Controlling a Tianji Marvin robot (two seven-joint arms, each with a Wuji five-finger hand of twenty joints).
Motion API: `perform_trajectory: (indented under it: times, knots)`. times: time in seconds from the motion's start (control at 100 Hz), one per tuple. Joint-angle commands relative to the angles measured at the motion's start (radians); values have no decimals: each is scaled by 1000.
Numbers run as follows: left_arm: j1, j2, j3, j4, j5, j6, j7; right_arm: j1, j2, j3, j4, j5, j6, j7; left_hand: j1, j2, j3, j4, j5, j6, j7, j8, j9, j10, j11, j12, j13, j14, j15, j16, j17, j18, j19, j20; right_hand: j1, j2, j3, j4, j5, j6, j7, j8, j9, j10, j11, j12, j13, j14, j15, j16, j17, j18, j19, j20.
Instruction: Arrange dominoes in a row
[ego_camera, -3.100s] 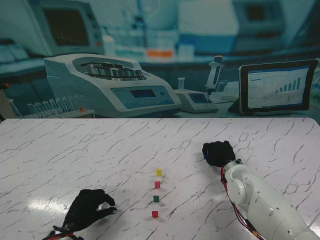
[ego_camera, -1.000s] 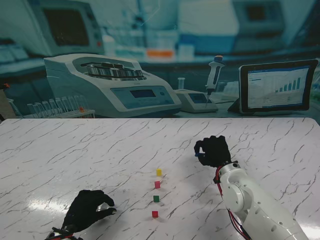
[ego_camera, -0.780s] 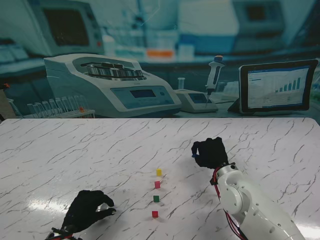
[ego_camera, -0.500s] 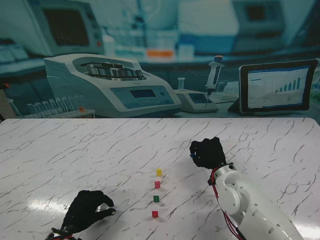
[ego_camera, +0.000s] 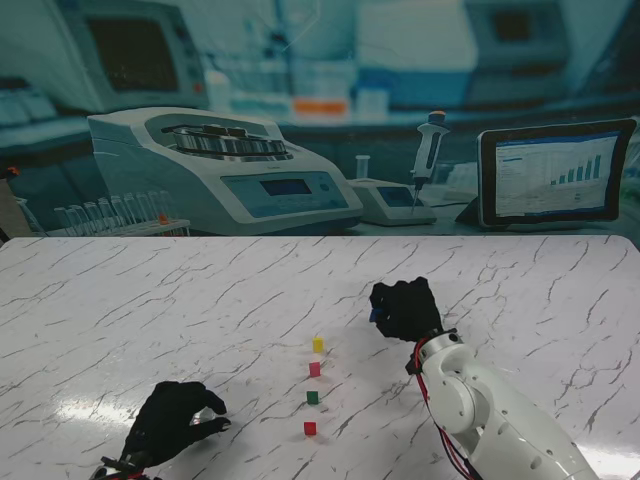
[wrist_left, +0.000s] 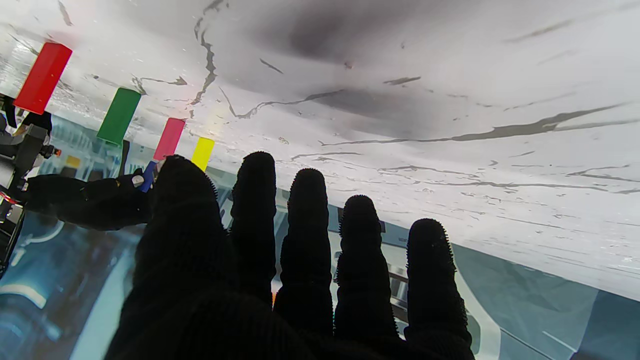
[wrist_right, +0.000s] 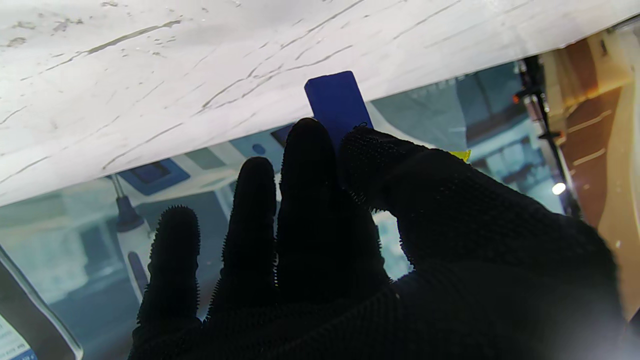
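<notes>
Behind my marble-patterned table (ego_camera: 120, 300) is a printed lab backdrop showing a centrifuge (ego_camera: 225, 170), a pipette (ego_camera: 429, 150), test tubes (ego_camera: 110, 213) and a chart screen (ego_camera: 555, 175)

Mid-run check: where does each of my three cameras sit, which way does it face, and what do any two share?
Stand: above the shoulders, looking down at the table; shows the left robot hand and the right robot hand.
Left wrist: looks along open fingers toward the domino row, red domino closest.
Right wrist: looks along fingers pinching the blue domino.
Shared: the blue domino appears in all three.
</notes>
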Motion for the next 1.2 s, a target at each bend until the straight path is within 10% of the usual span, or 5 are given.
perform_trajectory:
  times: [0.0, 1.19]
  knots:
    - [10, -5, 0, -4, 0, -28, -8, -1, -14, -14, -4, 1, -3, -8, 23, -6, -27, -26, 14, -20, 10, -14, 24, -20, 17, 14, 4, -22, 10, 10, -8, 8, 30, 17, -8, 30, 31, 78, -26, 12, 53, 3, 34, -25, -3, -12, 22, -31, -9, -11, -5, -68, 30, -9]
    - [36, -3, -24, -11, 33, -51, 13, 190, -77, -301, 94, 60, 118, -13, 18, -7, -26, -26, 12, -20, 2, -12, 21, -21, 13, 13, 0, -23, 8, 5, -9, -4, 15, 10, 43, 62, -55, -25, -33, 26, 24, -31, 25, 2, -29, -45, 15, -32, 27, -1, 28, -99, 55, 0]
